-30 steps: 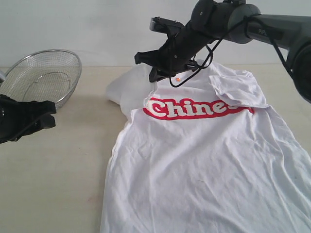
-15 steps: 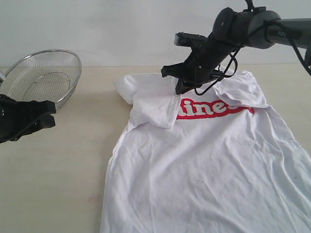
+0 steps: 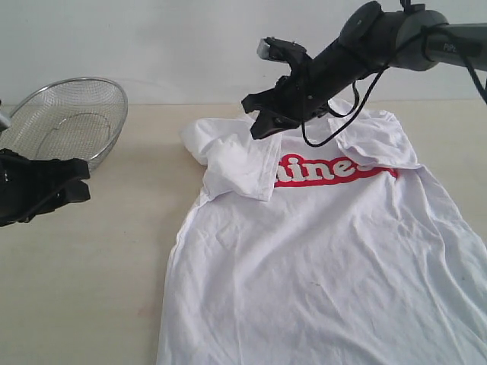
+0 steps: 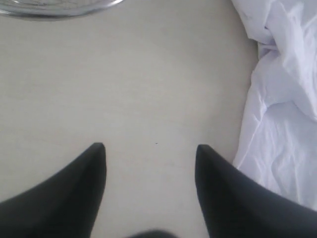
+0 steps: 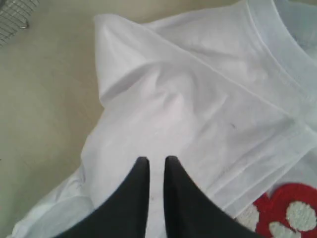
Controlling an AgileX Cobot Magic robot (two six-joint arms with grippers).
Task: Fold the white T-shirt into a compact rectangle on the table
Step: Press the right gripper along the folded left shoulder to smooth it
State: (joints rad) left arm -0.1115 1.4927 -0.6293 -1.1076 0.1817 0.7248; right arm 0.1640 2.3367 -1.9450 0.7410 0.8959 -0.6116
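The white T-shirt (image 3: 319, 258) lies face up on the table (image 3: 99, 266), red lettering (image 3: 327, 169) partly covered. Its left sleeve (image 3: 240, 167) is folded inward over the chest, and the other sleeve (image 3: 377, 141) is folded in too. My right gripper (image 3: 259, 129) hovers just above the folded left sleeve (image 5: 163, 99). Its fingers (image 5: 157, 158) stand a narrow gap apart with nothing between them. My left gripper (image 3: 82, 182) is open over bare table (image 4: 151, 146), left of the shirt's edge (image 4: 282, 124).
A steel mesh bowl (image 3: 68, 118) stands at the back left, just behind my left gripper, and its rim (image 4: 54, 7) shows in the left wrist view. A pale wall runs along the table's far edge.
My right gripper carried the left sleeve rightward over the chest, covering the start of the lettering, then let go. The left arm has not moved.
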